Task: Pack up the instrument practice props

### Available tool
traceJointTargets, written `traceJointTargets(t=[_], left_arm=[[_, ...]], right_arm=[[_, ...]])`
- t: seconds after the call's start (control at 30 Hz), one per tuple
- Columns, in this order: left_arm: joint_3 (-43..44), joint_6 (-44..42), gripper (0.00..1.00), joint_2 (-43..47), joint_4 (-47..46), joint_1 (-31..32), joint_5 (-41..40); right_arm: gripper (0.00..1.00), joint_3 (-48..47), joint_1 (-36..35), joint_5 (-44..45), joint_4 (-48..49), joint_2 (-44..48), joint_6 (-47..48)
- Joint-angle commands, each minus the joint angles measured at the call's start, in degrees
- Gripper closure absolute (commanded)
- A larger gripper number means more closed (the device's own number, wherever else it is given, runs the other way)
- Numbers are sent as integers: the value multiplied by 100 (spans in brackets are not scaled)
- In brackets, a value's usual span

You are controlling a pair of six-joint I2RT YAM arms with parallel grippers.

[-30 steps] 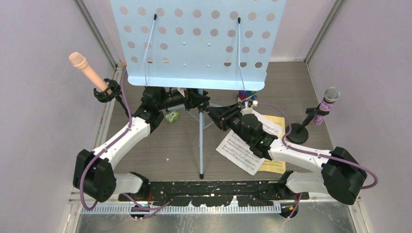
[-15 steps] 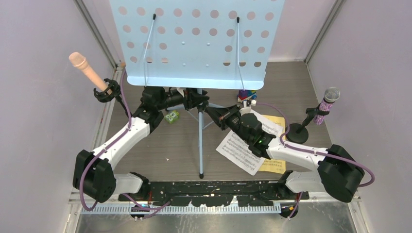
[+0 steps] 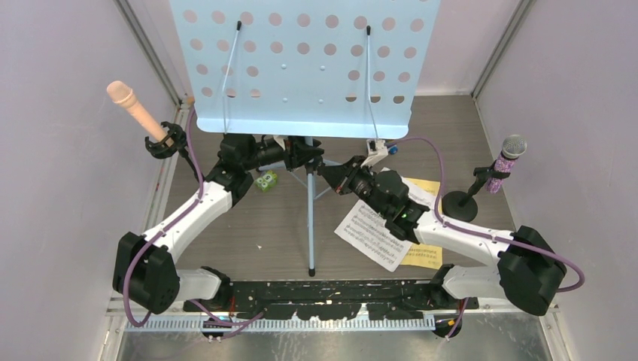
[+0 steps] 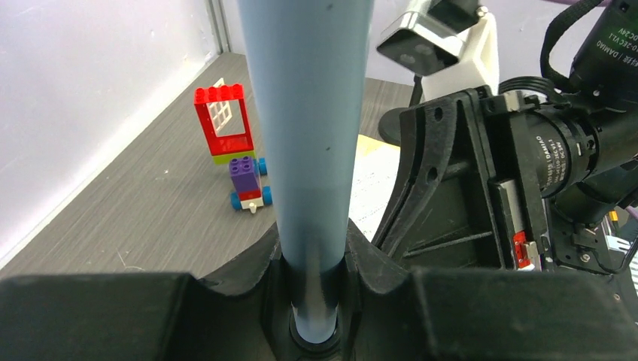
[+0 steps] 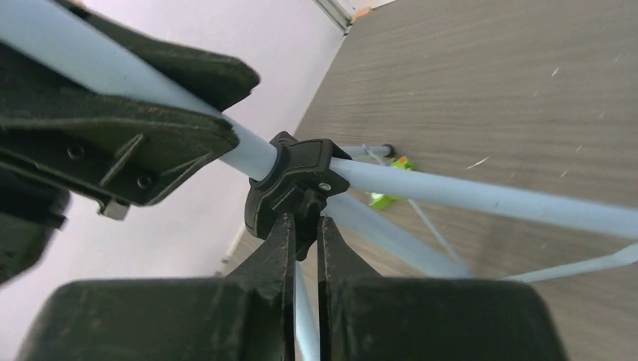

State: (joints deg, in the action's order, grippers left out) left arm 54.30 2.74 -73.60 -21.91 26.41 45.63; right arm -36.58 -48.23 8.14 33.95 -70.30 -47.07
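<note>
Far left, by the wall, the peach microphone (image 3: 129, 101) leans outward in its black clip holder (image 3: 167, 141). From that side the left gripper (image 3: 305, 156) reaches toward the middle of the table (image 3: 248, 233). Its claw is clamped on the stand pole (image 3: 311, 218) of the pale-blue music rack (image 3: 301, 60), just below the perforated panel. In the left wrist view the pole runs straight up between the fingers, seated tight at their root. A small green block (image 3: 265, 180) lies on the table just beside that arm's wrist. The colourful toy brick car (image 4: 241, 162) stands on the boards beyond the pole.

The rack stands upright at centre on its tripod legs — both arms meet at its pole. The right gripper (image 5: 302, 229) comes in from the opposite side, its claw drawn nearly together and pinched on the lower lug of the black collar (image 5: 297, 180) that rings the pole where the leg struts join.

Under the right arm a white score sheet (image 3: 372, 237) lies flat, with a yellow score sheet (image 3: 425, 257) partly beneath it. Far right, near the wall, the purple glitter microphone (image 3: 505, 162) sits tilted in its round-based holder (image 3: 459, 205), well apart from both grippers.
</note>
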Motion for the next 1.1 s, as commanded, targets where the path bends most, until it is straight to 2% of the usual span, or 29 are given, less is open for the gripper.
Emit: traceJointTargets(t=[0.0, 0.1, 0.2, 0.37, 0.5, 0.63, 0.8, 1.07], left_arm=[[46, -41, 100, 206, -201, 127, 475], [45, -45, 100, 191, -199, 127, 486], [59, -37, 100, 171, -199, 127, 508], [62, -35, 100, 158, -191, 133, 509], [62, -37, 100, 171, -216, 135, 586], [58, -33, 100, 160, -226, 132, 588], [59, -28, 100, 153, -231, 132, 610], [58, -53, 100, 161, -206, 132, 579]], right_arm=[[95, -313, -42, -1019, 894, 134, 2485], [93, -151, -61, -1592, 1352, 106, 3508], [91, -142, -78, -2033, 1395, 118, 4386], [93, -398, -159, -2760, 526, 267, 5790], [95, -418, -382, -3150, -160, 393, 7660], [100, -696, -573, -3438, -1467, 479, 9444], [100, -956, -1040, -2655, -2456, 401, 10853], [100, -1307, -1746, -72, -3674, -162, 13236]])
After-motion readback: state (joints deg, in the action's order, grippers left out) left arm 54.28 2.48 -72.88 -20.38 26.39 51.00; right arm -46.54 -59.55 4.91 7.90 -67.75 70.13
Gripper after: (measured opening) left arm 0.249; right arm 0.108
